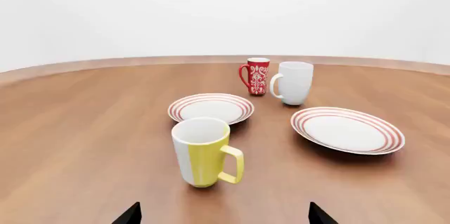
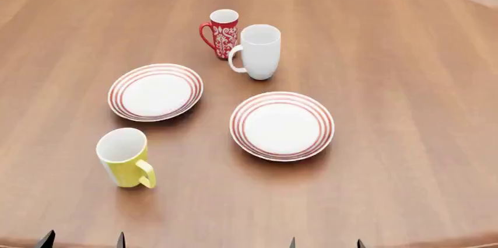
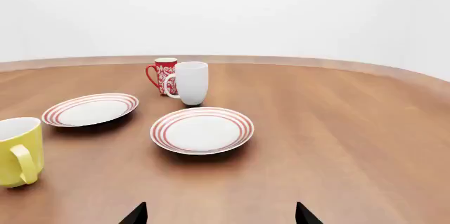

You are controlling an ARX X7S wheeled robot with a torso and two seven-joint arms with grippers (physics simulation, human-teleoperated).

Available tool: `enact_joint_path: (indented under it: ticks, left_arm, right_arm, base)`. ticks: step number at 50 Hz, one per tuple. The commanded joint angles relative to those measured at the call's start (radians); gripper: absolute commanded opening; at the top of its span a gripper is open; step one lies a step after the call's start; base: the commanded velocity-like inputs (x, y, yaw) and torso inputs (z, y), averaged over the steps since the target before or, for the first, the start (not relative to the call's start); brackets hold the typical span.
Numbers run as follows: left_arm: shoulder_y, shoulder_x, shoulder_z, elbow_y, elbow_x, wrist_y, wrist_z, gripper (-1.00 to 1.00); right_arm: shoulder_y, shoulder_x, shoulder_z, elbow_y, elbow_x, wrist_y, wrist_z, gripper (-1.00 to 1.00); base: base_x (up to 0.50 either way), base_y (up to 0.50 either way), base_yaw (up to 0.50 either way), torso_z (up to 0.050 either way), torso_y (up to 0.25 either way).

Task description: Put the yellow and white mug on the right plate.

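Observation:
The yellow and white mug (image 2: 125, 157) stands upright at the near left of the table, its handle toward the near right. It also shows in the left wrist view (image 1: 204, 152) and the right wrist view (image 3: 18, 152). The right plate (image 2: 281, 125) lies at the centre; it shows in the left wrist view (image 1: 347, 129) and the right wrist view (image 3: 202, 129). My left gripper (image 2: 83, 240) is open and empty at the table's near edge, just short of the mug. My right gripper (image 2: 325, 243) is open and empty, near of the right plate. Only fingertips show.
A second ringed plate (image 2: 155, 91) lies to the left, behind the yellow mug. A slim red patterned mug (image 2: 221, 33) and a taller white mug (image 2: 258, 51) stand together at the back, behind the right plate. The table is round brown wood (image 2: 404, 84).

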Motion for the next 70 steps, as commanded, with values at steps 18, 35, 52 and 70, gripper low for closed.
enact_joint_path:
  ticks: [18,35,52,70]
  left_arm:
    - [0.001,-0.058,0.067,0.01,-0.074,-0.005,-0.048,1.0]
    - [-0.008,-0.083,0.105,-0.02,-0.06,0.026,-0.088,1.0]
    - [-0.002,-0.106,0.13,-0.002,-0.069,0.016,-0.113,1.0]
    - [-0.006,-0.119,0.152,-0.01,-0.097,0.017,-0.121,1.0]
  right_arm:
    - [-0.009,0.056,-0.064,-0.054,0.05,0.024,0.079,1.0]
    - [-0.019,0.088,-0.106,-0.081,0.064,0.015,0.092,1.0]
    - [-0.015,0.106,-0.142,-0.06,0.059,-0.002,0.117,1.0]
    - [0.015,0.107,-0.164,-0.023,0.001,0.036,0.213,1.0]
  base:
    - [0.0,0.0,0.0,0.0,0.0]
    - [0.0,0.02,0.0,0.0,0.0]
    - [0.0,0.46,0.0,0.0,0.0]
    - [0.0,0.21,0.0,0.0,0.0]
